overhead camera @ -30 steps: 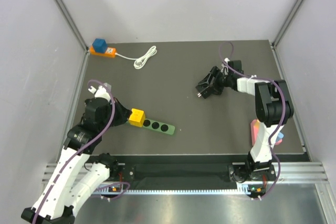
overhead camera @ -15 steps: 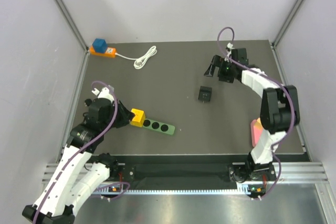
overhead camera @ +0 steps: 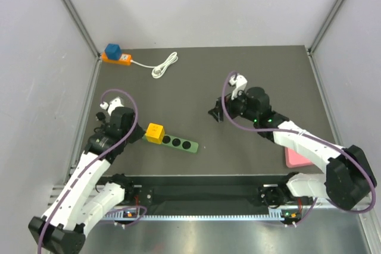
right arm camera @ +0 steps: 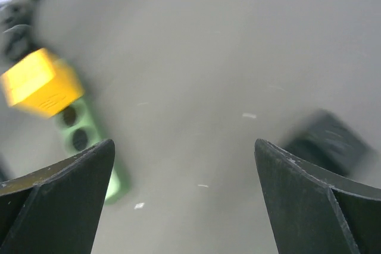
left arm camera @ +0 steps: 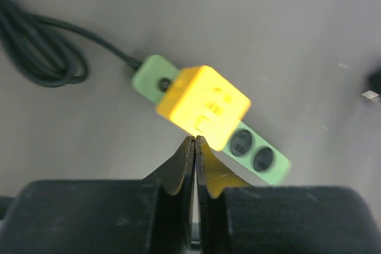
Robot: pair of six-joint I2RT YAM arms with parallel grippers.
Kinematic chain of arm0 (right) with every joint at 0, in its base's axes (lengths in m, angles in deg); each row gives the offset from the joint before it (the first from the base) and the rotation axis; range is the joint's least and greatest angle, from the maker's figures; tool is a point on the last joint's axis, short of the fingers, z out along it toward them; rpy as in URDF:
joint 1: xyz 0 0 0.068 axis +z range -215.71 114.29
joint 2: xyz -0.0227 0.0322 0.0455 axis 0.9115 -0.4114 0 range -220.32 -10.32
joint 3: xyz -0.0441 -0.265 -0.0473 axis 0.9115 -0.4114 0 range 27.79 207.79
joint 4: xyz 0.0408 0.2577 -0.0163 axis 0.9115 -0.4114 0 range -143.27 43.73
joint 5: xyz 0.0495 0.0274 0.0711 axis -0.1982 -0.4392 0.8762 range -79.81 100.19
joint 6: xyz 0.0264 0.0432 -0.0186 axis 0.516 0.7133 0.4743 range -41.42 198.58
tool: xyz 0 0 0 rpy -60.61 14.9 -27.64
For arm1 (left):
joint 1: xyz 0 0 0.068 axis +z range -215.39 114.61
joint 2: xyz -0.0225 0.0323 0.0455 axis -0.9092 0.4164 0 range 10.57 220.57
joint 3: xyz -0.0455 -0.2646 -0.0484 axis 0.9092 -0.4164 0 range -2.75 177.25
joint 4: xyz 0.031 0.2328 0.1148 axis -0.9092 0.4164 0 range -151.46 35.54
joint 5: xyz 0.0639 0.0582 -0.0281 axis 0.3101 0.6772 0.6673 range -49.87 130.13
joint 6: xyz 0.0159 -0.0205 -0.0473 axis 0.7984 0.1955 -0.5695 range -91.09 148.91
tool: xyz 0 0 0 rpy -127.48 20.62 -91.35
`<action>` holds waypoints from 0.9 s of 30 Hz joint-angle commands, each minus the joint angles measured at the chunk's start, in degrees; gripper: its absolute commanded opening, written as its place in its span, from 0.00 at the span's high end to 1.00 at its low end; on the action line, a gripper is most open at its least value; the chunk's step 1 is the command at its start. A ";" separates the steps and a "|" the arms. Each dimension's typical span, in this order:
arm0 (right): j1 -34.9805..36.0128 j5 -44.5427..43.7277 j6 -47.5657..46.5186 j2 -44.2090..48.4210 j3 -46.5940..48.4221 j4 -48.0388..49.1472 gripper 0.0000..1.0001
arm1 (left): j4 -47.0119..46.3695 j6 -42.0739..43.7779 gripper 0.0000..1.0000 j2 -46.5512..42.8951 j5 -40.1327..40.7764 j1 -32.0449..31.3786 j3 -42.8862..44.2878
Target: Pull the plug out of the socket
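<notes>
Where the left arm reaches in over the dark counter [overhead camera: 238,75], the left tool [left arm camera: 194,145] is clenched, its two fingers pressed flat together with nothing between them. Their joined tips line up with the lower edge of the yellow plug [left arm camera: 202,106] in the wrist view, though I cannot tell whether they touch it or not. The plug, a yellow cube, sits seated on one end of the green socket strip [left arm camera: 265,163], which lies flat and slanted on the near left part of the counter. From above, three dark round outlets show along the rest of the strip. A black cable [left arm camera: 44,57] leaves the strip's end beside the plug and lies in a loose coil on the counter. The right tool [right arm camera: 184,147] is released, its fingers spread wide and grasping nothing. It hangs over the middle of the counter, to the right of the strip and well apart from the plug. Its wrist view shows the plug and strip blurred at the left and a small black block [right arm camera: 326,138] blurred at the right. An orange-and-blue box [overhead camera: 115,54] with a white cable [overhead camera: 165,63] lies at the far left corner. A flat pink thing [overhead camera: 294,157] lies near the right edge, partly under the right arm.
</notes>
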 commanded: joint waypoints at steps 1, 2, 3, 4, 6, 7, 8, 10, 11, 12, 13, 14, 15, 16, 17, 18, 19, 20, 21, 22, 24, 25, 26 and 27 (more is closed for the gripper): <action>7.09 8.18 -2.85 -1.32 0.76 11.95 0.00 | 0.76 -2.27 0.96 3.72 5.84 1.62 2.07; 8.78 8.27 -3.12 -2.20 1.03 13.09 0.00 | -0.20 -2.36 0.98 4.43 5.67 2.42 2.07; 10.27 8.27 -3.29 -3.43 2.42 13.28 0.00 | -0.82 -2.45 1.00 5.83 4.10 3.30 1.90; 13.33 8.09 -3.38 -5.87 3.22 13.19 0.00 | -1.43 -2.27 1.00 6.45 2.52 6.09 1.72; 17.21 5.56 -3.82 -9.74 6.80 11.44 0.00 | -3.71 -1.75 1.00 8.11 -4.05 9.79 0.32; 18.45 5.11 -4.00 -10.98 7.96 9.95 0.00 | -4.68 -1.31 1.00 8.65 -6.96 13.98 -0.82; 19.59 4.67 -4.78 -12.04 9.02 9.42 0.00 | -5.74 -0.87 1.00 9.17 -9.08 15.94 -1.53; 22.40 3.08 -5.05 -14.85 11.22 9.41 0.00 | -8.81 0.10 1.00 9.62 -15.03 20.59 -3.72; 23.03 3.26 -5.14 -15.82 11.83 9.32 0.01 | -9.87 0.36 1.00 10.14 -16.64 21.84 -4.51; 24.25 3.52 -5.23 -17.66 13.23 9.15 0.00 | -12.75 0.63 1.00 10.23 -18.66 23.33 -5.31; 24.96 3.61 -5.49 -18.63 13.94 8.71 0.00 | -14.17 0.72 1.00 10.50 -20.25 25.17 -7.05; 25.49 3.44 -6.02 -19.60 14.73 8.27 0.00 | -15.66 0.80 1.00 10.93 -23.40 25.97 -7.94; 26.02 3.17 -6.28 -20.48 16.22 7.83 0.00 | -16.90 0.89 1.00 11.29 -24.56 26.68 -8.65; 26.89 2.91 -6.46 -22.06 16.93 7.05 0.00 | -19.00 1.07 1.00 11.64 -25.44 27.29 -9.78; 27.25 2.82 -6.81 -22.77 17.63 6.86 0.00 | -19.71 1.24 1.00 11.99 -27.10 27.56 -10.14; 27.51 2.99 -6.90 -23.47 18.94 6.60 0.00 | -20.33 1.77 1.00 12.86 -27.73 27.65 -10.32; 27.95 3.08 -7.07 -24.70 19.57 6.08 0.01 | -21.03 2.03 1.00 13.39 -28.34 27.74 -10.50; 28.13 3.17 -7.34 -25.32 20.18 5.98 0.01 | -21.30 2.12 1.00 14.18 -28.78 27.74 -10.67; 28.30 3.43 -7.43 -26.02 21.49 5.72 0.01 | -21.30 2.30 1.00 14.54 -28.62 27.74 -10.85; 28.74 3.43 -7.60 -27.51 22.29 4.94 0.02 | -21.56 2.30 1.00 14.80 -28.27 27.74 -11.29; 29.44 3.00 -8.30 -29.62 24.74 4.49 0.02 | -22.27 1.95 1.00 15.42 -27.56 27.82 -11.90; 29.80 2.99 -8.65 -30.24 25.54 4.05 0.02 | -22.79 1.95 1.00 15.86 -27.47 27.83 -12.69; 30.15 2.12 -9.27 -30.94 26.94 3.96 0.02 | -23.58 1.69 1.00 16.56 -27.64 27.83 -13.04; 30.41 1.68 -9.53 -31.64 27.74 3.79 0.02 | -23.68 1.60 1.00 17.08 -27.56 27.83 -13.22</action>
